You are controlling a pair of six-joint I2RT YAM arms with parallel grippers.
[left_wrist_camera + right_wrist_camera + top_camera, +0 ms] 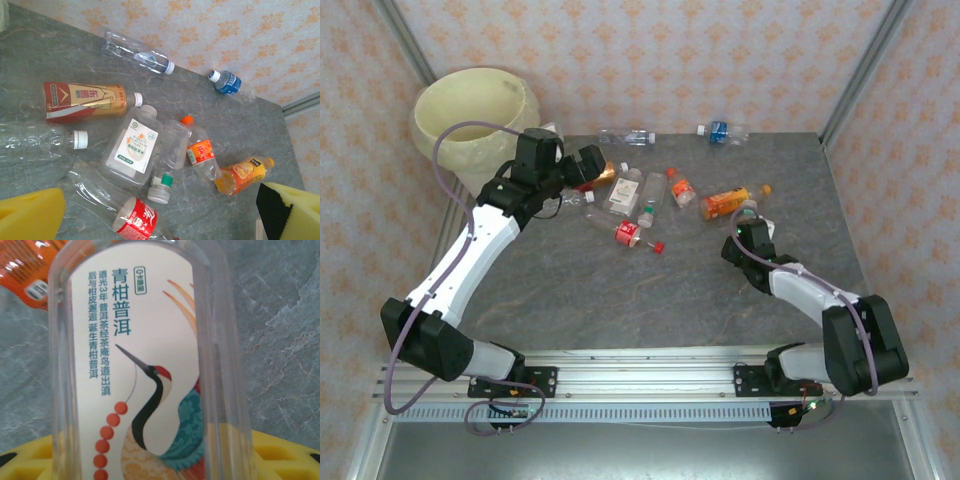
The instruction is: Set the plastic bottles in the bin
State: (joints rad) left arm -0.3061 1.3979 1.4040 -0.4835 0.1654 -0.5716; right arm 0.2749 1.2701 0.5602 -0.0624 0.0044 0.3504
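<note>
My right pincer [150, 460] is closed around a clear bottle with a crane picture [145, 365] and Chinese writing on its cream label; my yellow pads [285, 455] touch the bottle on both sides. Just beyond it lies an orange bottle [25, 265] on the grey table [670, 300]. My left pincer [160, 215] stands wide, holding nothing, with a yellow pad in each lower corner of its wrist view. It hangs over the main scatter of bottles. Nearest are a red-label bottle [135, 220] and a clear bottle with a green cap [167, 160]. Touching that one is a flat clear bottle with a white label [131, 147]. To its left are a bare clear bottle with a white cap [35, 145] and a red-and-gold bottle [82, 101]. To the right is a small bottle with an orange label [200, 152]. Two more lie by the far wall, well apart from the heap — a clear one [137, 52] and a blue-label one [227, 82]. The bin [440, 140], a large cream bucket, stands off the table's far left corner, just behind my left pincer.
</note>
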